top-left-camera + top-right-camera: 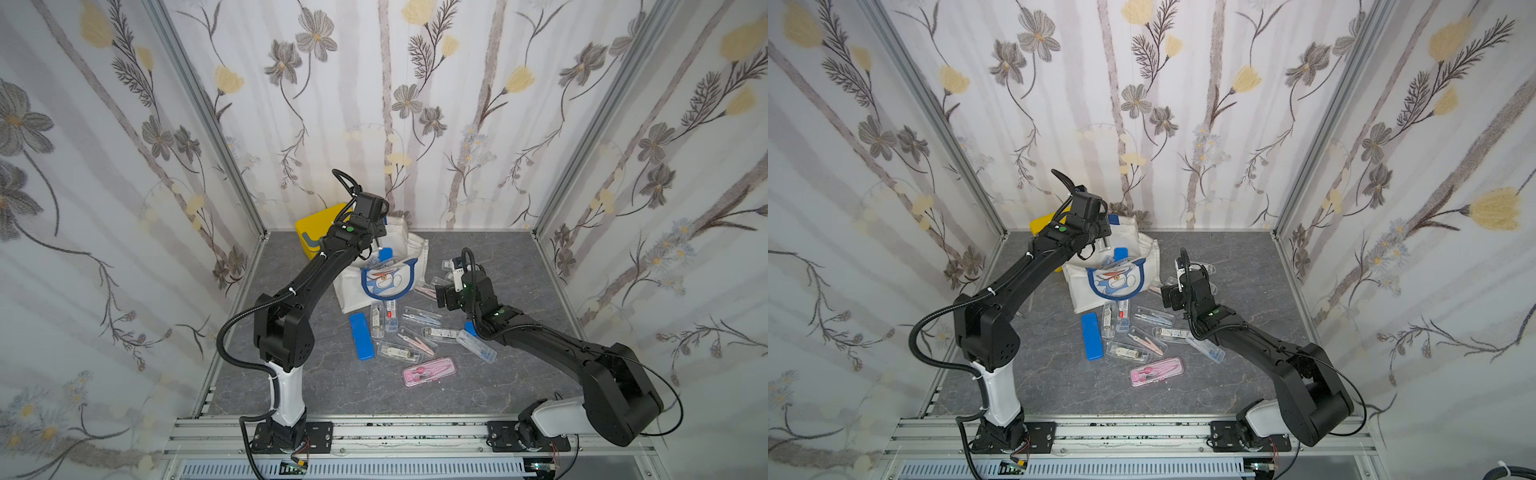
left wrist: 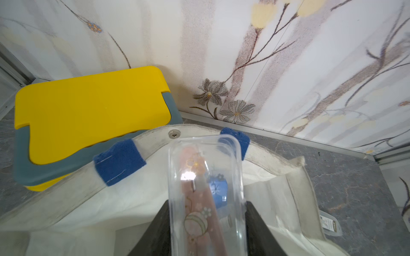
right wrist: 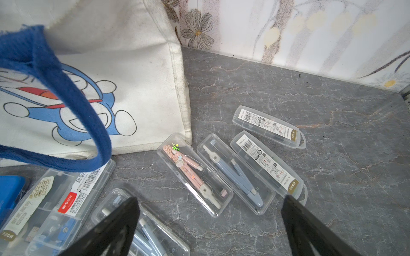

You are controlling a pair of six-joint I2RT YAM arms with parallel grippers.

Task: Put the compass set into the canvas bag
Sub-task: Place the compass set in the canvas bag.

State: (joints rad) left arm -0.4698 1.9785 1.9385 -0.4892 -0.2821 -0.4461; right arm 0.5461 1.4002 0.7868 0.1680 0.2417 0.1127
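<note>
Mid-carry: left gripper [image 2: 207,212] is clamping the clear-cased compass set [image 2: 204,175].
Directly beneath it the canvas bag [image 2: 73,199] is gaping open; right gripper [image 3: 209,206] is hanging, jaws wide apart, over loose cases [image 3: 235,177] on the bench [image 3: 332,155].

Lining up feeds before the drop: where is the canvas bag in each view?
In both top views: canvas bag at the back, near centre, beside the yellow box.
Left wrist: its open rim arcs between the yellow box and the clear case.
Right wrist: its printed side wall, next to loose compass cases.
Shared landmark: grey flowers low on the back wall, behind the bag.
</note>
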